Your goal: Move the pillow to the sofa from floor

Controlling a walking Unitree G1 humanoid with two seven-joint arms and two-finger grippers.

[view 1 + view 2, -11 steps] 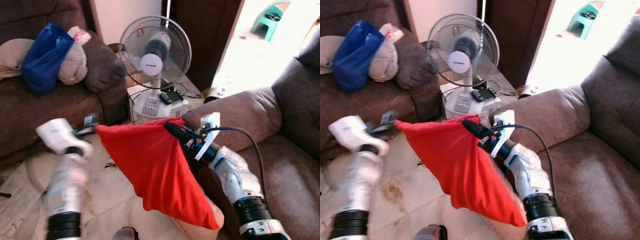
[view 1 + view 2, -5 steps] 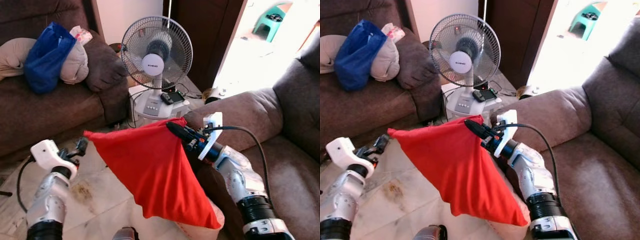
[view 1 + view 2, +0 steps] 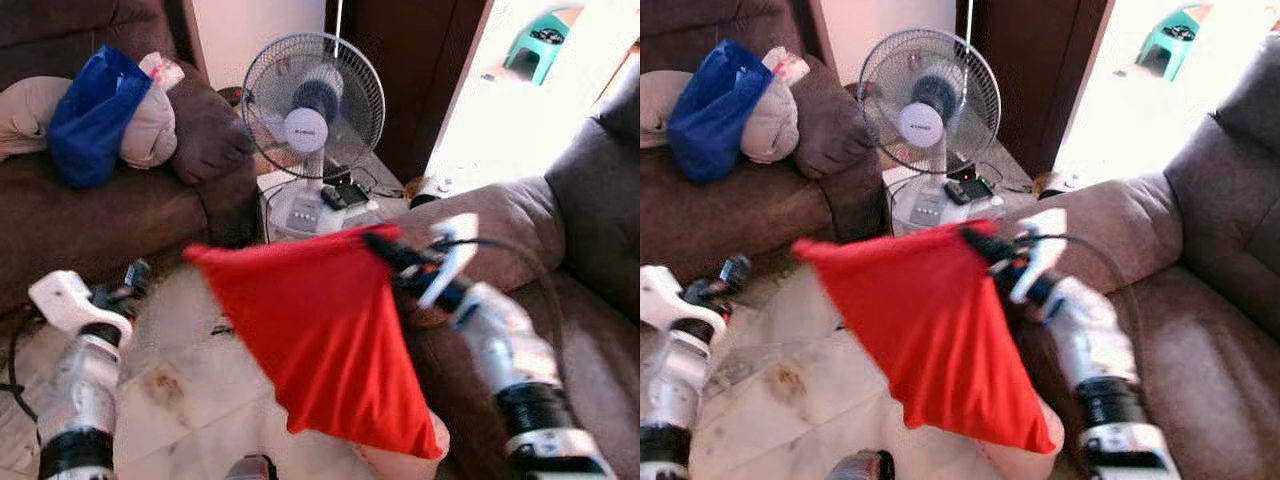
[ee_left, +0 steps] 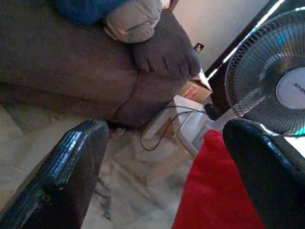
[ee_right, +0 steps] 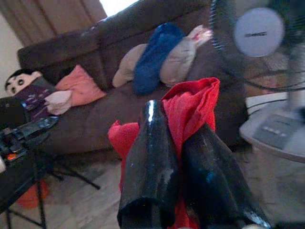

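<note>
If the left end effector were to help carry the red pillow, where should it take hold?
The free upper corner of the red pillow, at, approached from the robot's left. The right end effector is shut on the opposite top corner and the pillow hangs slack, so that corner sticks out toward the open left end effector.

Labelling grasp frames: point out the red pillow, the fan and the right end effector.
red pillow point(image 3: 320, 330), left eye view, middle of the hanging cloth
fan point(image 3: 306, 129), left eye view, white hub of the grille
right end effector point(image 5: 183, 157), right wrist view, between its fingertips, pinching the pillow corner
</note>
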